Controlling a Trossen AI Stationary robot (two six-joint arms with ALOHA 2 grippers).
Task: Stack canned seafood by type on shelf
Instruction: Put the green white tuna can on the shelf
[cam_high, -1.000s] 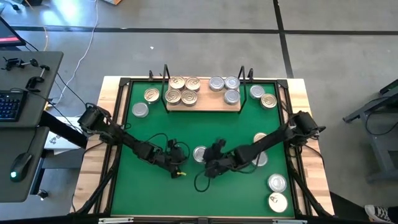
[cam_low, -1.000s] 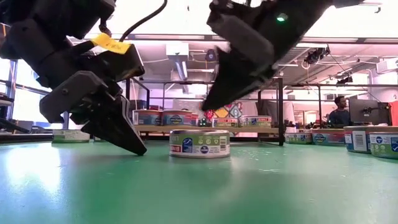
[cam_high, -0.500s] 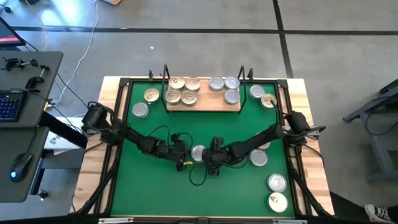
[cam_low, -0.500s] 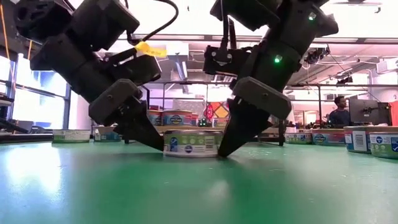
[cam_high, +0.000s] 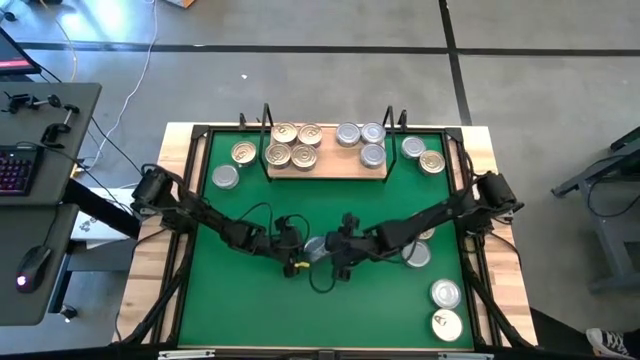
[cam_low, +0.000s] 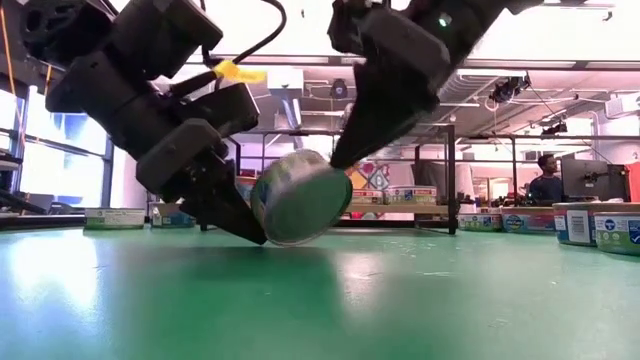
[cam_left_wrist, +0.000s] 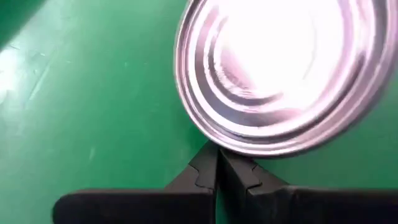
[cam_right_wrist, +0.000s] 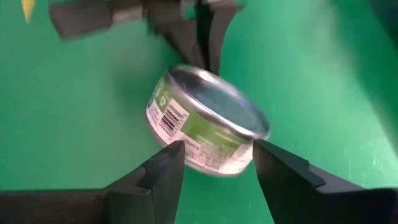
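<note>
One silver-lidded can (cam_low: 300, 198) with a green label is tipped up on edge at the middle of the green mat (cam_high: 250, 310). My left gripper (cam_left_wrist: 217, 152) is shut at its low edge. My right gripper (cam_right_wrist: 217, 149) comes at the can (cam_right_wrist: 205, 121) from above and from the right. On the wooden shelf (cam_high: 325, 172) at the far edge, gold-lidded cans (cam_high: 292, 146) stand on the left and silver-lidded cans (cam_high: 360, 140) on the right. My left gripper presses its shut fingertips (cam_left_wrist: 211, 163) against the can's low rim (cam_left_wrist: 249, 149), slanting down from the table's left. The tipped can leans on them. My right gripper has a fingertip (cam_right_wrist: 174, 155) on either side of the can's labelled wall (cam_right_wrist: 205, 155), only at the free ends, slanting down from the right. The can sits tilted; whether its low edge touches the mat I cannot tell.
Loose cans lie left of the shelf (cam_high: 232, 165), right of it (cam_high: 422, 156), under my right arm (cam_high: 415, 256) and at the near right corner (cam_high: 445, 305). Black wire uprights (cam_high: 268, 120) stand at the shelf's ends.
My left gripper has slid toward the table's right, up to the can. My right gripper came down on the can's other side, then rose a little. The can, flat on the mat before, has tipped up on edge between them.
</note>
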